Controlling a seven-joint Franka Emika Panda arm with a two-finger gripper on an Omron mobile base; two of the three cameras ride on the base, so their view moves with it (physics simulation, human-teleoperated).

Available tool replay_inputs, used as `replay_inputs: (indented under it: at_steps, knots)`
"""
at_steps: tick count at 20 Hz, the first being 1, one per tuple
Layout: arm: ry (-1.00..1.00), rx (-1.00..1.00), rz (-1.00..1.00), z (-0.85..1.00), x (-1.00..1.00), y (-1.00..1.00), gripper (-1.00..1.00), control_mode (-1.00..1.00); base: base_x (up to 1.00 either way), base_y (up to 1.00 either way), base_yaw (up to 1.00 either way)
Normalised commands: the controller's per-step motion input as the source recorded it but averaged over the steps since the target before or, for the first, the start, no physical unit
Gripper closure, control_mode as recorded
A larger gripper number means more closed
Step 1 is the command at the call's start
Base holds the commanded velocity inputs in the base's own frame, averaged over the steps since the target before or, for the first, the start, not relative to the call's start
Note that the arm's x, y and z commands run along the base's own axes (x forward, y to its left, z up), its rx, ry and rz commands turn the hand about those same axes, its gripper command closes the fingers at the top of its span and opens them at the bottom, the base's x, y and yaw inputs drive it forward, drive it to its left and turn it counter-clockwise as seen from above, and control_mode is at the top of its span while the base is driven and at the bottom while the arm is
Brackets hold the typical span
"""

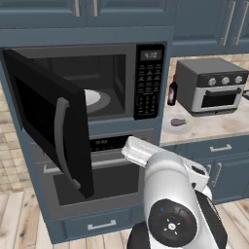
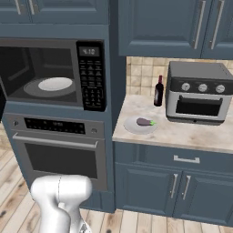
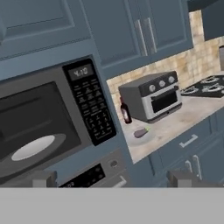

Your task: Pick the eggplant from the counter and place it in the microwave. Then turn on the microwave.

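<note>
one eggplant (image 2: 145, 122) lies on a pale plate (image 2: 132, 128) on the counter (image 2: 182, 134), just right of the microwave (image 2: 54, 75), whose door (image 1: 51, 121) hangs open with a white plate on the turntable (image 2: 55, 83). dark red bottle (image 2: 158, 91) and grey toaster oven (image 2: 199, 93) stand behind the plate, right of the microwave. gripper (image 3: 112, 179) jaws wide apart holding nothing, well back from the microwave.

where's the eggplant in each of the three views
Left base view: eggplant at right of centre, on a pale plate on the counter.
Right base view: just right of centre, on the same plate, below the dark red bottle.
Hand view: right of centre, below the bottle.
Shared landmark: the grey toaster oven, right of the eggplant everywhere.
</note>
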Motion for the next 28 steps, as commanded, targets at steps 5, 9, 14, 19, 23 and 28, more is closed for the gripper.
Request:
replay_inputs:
  at_steps: [5,9,14,19,23,28]
  knots:
    - [0.01,0.05,0.03,0.0,0.04,-0.49,-1.0,-1.0,0.0,0.0,0.0]
    - [0.0,0.05,0.03,0.0,0.01,-0.53,-1.0,-1.0,0.0,0.0,0.0]
    - [0.0,0.05,0.04,-0.01,0.0,-0.52,-1.0,-1.0,0.0,0.0,0.0]
    - [0.0,0.05,0.09,-0.01,0.0,-0.47,-1.0,-1.0,0.0,0.0,0.0]
    - [0.0,0.04,0.13,0.0,0.01,-0.48,-1.0,-1.0,0.0,0.0,0.0]
    - [0.01,0.05,0.14,0.0,0.03,-0.5,-1.0,-1.0,0.0,0.0,0.0]
